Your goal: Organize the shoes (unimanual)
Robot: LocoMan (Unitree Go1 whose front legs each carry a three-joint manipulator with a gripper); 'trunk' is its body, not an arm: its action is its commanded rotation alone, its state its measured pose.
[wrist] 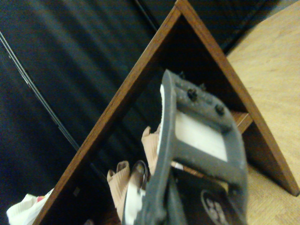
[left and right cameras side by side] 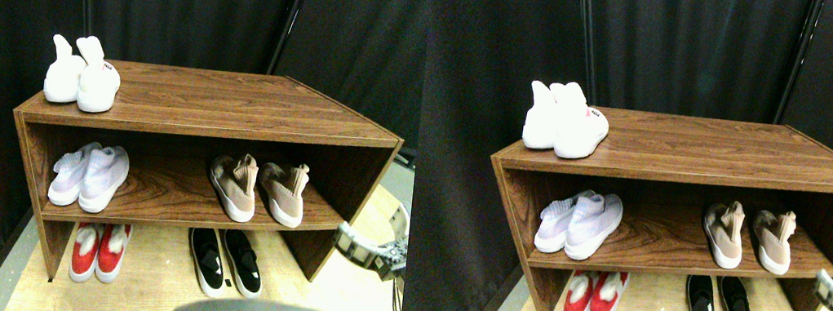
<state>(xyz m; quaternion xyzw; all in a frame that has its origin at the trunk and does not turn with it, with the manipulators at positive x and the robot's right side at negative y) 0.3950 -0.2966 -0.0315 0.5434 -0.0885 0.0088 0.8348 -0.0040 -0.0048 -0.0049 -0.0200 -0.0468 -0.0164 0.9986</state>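
The shoes are a beige-tan knit pair with white soles on the right part of the middle shelf. The left shoe (left and right cameras side by side: pixel 234 185) and the right shoe (left and right cameras side by side: pixel 284 192) stand side by side with a small gap, toes toward the front edge. My right gripper (left and right cameras side by side: pixel 376 235) hangs open outside the rack's right side panel, low and apart from the pair, with nothing between its fingers. In the wrist view the dark jaw frame fills the lower part. Behind it show the ribbed beige collars (wrist: pixel 119 182) inside the rack.
The brown wooden rack (left and right cameras side by side: pixel 225 100) stands on a pale wood floor before black curtains. A white pair (left and right cameras side by side: pixel 81 76) sits on top at the left, a lilac-white pair (left and right cameras side by side: pixel 89 175) on the middle shelf's left. Red shoes (left and right cameras side by side: pixel 99 250) and black shoes (left and right cameras side by side: pixel 226 260) lie underneath.
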